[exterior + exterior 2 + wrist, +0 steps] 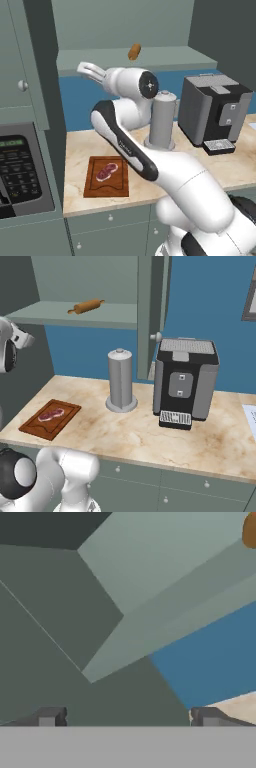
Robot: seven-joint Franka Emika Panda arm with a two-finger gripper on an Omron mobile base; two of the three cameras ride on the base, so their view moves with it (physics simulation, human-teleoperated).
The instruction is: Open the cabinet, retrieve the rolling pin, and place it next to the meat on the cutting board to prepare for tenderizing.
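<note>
I have the cabinet (100,286) standing open, its door swung aside, and the rolling pin (86,306) lies on its shelf, slightly angled, well apart from my gripper (127,717). The gripper is released, its fingertips (50,716) spread wide with nothing between them, and it looks at the left end of the shelf with the blue wall below it. The pin just peeks in at the hand view's top right corner (250,529).

So the step in hand, as I judge it, is the reach for the pin. To do it well I would swing the hand toward the pin and turn the wrist so the jaws straddle the thick middle across its length (a grip on a narrow handle end would likely let it tip). I would come in above the shelf lip, not under it, and keep clear of the open door (150,316) on the right side.

Down on the counter (150,426), the cutting board (107,177) waits with the meat (107,171) on its upper part; the bare strip nearer the board's front edge looks like the sensible spot for the pin. The paper towel holder (120,380) and coffee machine (185,381) stand off to the right, out of that path.
</note>
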